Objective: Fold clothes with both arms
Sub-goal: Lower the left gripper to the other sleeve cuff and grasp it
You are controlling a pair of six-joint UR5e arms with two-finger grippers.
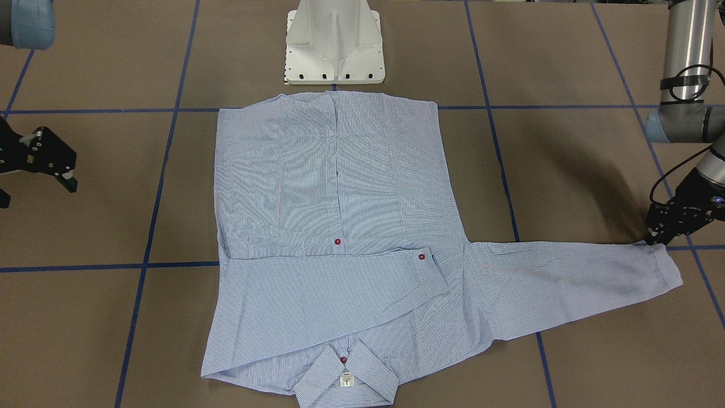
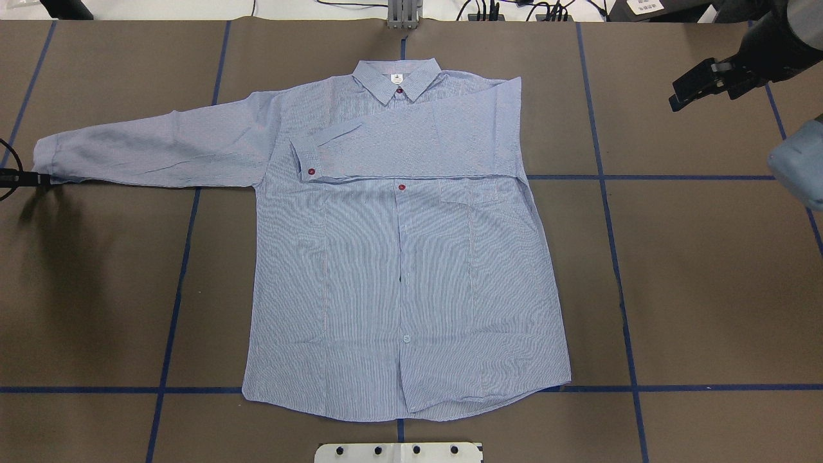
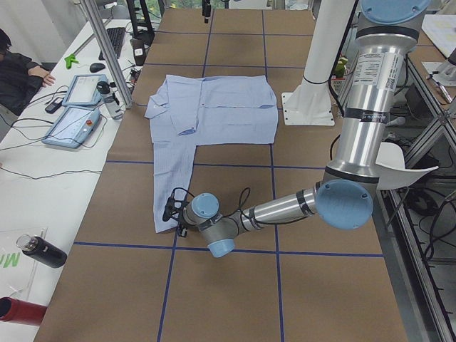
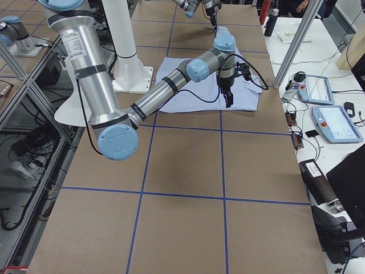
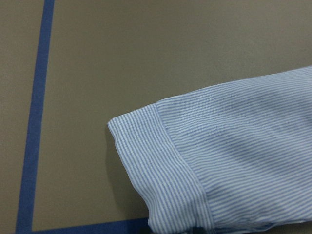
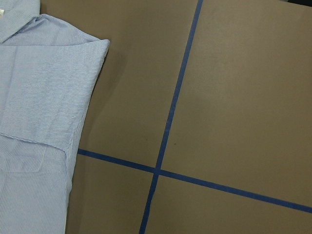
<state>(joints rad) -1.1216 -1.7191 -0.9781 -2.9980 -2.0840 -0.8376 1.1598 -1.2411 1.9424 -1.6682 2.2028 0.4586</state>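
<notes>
From the front, the shirt [image 1: 340, 187] lies flat on the smooth brown worktop [image 1: 566, 170], which is marked with blue tape lines [image 1: 164, 170]. The cloth is soft and thin, with tiny blue and white stripes. Its collar [image 1: 317, 379] is at the near side with a white label [image 1: 346, 381], and its bottom edge is by the white base [image 1: 334, 51]. The folded sleeve [image 1: 317, 294] lies across the chest, with a small round red button [image 1: 422, 257] on its end. The straight sleeve [image 1: 566, 283] lies out to the robot's left. The left pincer [image 1: 654, 238] points down and touches the cuff [image 1: 662, 269] there; I cannot tell if it is pinching the cloth. The right pincer [image 1: 37, 191] is spread wide, holds nothing, and is well apart from the shirt. From overhead, a square pocket [image 2: 479, 206] shows just under the folded sleeve. From the left side, the left arm [image 3: 285, 206], a shiny metal tube, reaches low to the straight sleeve's end. From the right side, the right arm [image 4: 165, 91] has its pincer pointing down near the shirt's edge. The left wrist view shows the cuff up close, with a stitched band and soft wrinkles. The right wrist view shows the shirt's folded corner beside two crossing tape lines.
</notes>
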